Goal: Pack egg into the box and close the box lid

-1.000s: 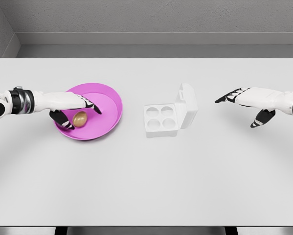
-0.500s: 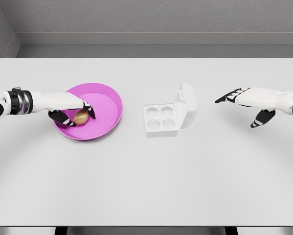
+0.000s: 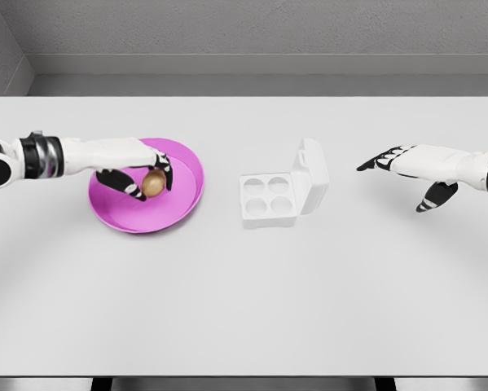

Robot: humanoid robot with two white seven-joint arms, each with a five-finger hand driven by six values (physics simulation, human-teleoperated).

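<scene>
A brown egg (image 3: pixel 153 182) is held in my left hand (image 3: pixel 146 181), fingers curled around it, just above the magenta plate (image 3: pixel 178 208). To the right of the plate stands the white egg box (image 3: pixel 269 198), its four cups bare and its lid (image 3: pixel 312 175) tilted up on the right side. My right hand (image 3: pixel 406 175) hovers open over the table to the right of the box, fingers stretched out and holding nothing.
The white table (image 3: pixel 244 285) reaches to the grey wall at the back. Only the plate and the box stand on it.
My left hand closed around the egg and raised it off the plate, shifting slightly right. The right hand has stayed where it was.
</scene>
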